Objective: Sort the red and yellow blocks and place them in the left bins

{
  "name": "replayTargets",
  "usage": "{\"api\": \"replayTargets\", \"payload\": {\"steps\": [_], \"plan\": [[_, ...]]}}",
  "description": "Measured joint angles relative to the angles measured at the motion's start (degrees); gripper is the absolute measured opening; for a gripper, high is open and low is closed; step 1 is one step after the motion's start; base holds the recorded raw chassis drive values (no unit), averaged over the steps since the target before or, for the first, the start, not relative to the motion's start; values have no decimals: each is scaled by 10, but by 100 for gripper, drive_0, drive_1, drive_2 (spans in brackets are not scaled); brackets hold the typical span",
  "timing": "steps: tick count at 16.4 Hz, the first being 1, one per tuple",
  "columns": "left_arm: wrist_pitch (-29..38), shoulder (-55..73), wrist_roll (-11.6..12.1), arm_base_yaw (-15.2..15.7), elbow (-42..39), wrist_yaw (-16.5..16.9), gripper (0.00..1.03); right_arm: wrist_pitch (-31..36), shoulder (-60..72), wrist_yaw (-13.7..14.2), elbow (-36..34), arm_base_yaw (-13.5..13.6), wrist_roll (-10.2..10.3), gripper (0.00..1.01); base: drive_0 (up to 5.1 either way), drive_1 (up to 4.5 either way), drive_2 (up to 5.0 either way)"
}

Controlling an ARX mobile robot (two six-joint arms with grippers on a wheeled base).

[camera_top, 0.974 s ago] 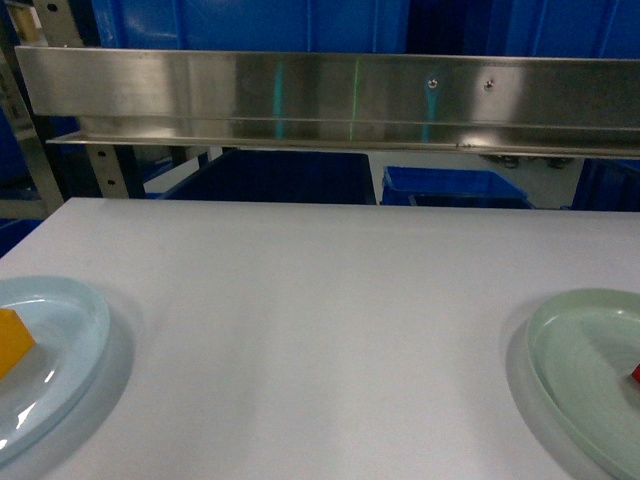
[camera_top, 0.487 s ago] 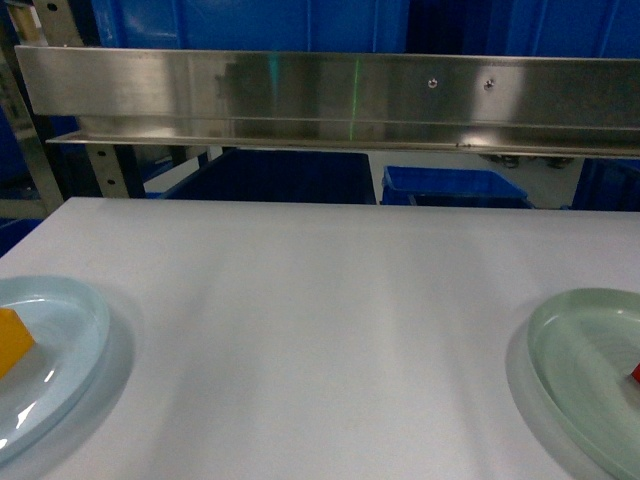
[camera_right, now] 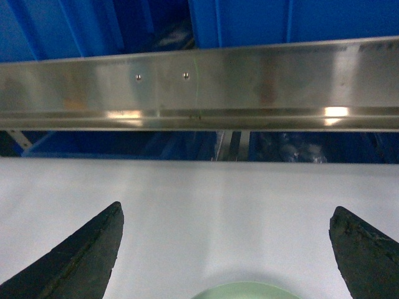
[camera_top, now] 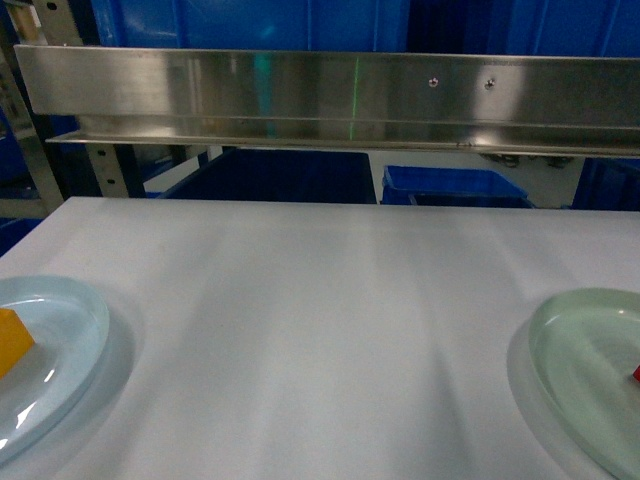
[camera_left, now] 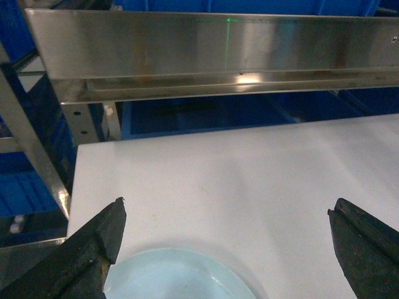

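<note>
An orange-yellow block [camera_top: 12, 340] lies on the pale blue plate [camera_top: 95, 312] at the table's left edge. Only a sliver of a red block [camera_top: 635, 374] shows, on the pale green plate [camera_top: 560, 335] at the right edge. Blue bins [camera_top: 455, 186] stand behind and below the table's far edge. The left gripper [camera_left: 229, 207] hangs open above the near side of the blue plate [camera_left: 181, 277], holding nothing. My right gripper [camera_right: 228, 209] is open too, short of the far rim of the green plate [camera_right: 249, 291]. Neither gripper shows in the head view.
A long stainless steel rail [camera_top: 330, 95] runs across behind the white table [camera_top: 320, 300], with steel rack posts [camera_left: 31, 149] at the left. More blue tubs [camera_left: 25, 187] sit beside and under the rack.
Faint shadows on the table and reflections on the steel rail have shifted. The blocks and plates have stayed put.
</note>
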Motion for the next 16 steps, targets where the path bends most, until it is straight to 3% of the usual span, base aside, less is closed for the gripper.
{"api": "replayTargets", "payload": {"steps": [7,9,10,11,12,13,16], "plan": [[22,35,0,-7,5,-8,98,-7,36,-19,6,3,-20,98,0,0,0],[69,45,2,-16,-17,-42,98,11,64,-35,0,2,-40,98,0,0,0],[108,43,-3,-33,-57,-64,98,41,99,-42,-9,-7,-65,98,0,0,0],[143,16,-20,-92,-170,-106,98,105,157,-32,-38,-36,-101,98,0,0,0],[125,-17,-31,-109,-221,-120,98,114,156,-38,-58,-49,-109,98,0,0,0],[95,-69,-35,-90,-220,-120,98,113,114,-49,-90,-41,-111,98,0,0,0],[50,-133,-14,-84,-191,-140,98,105,79,-50,-102,-37,-108,98,0,0,0]]}}
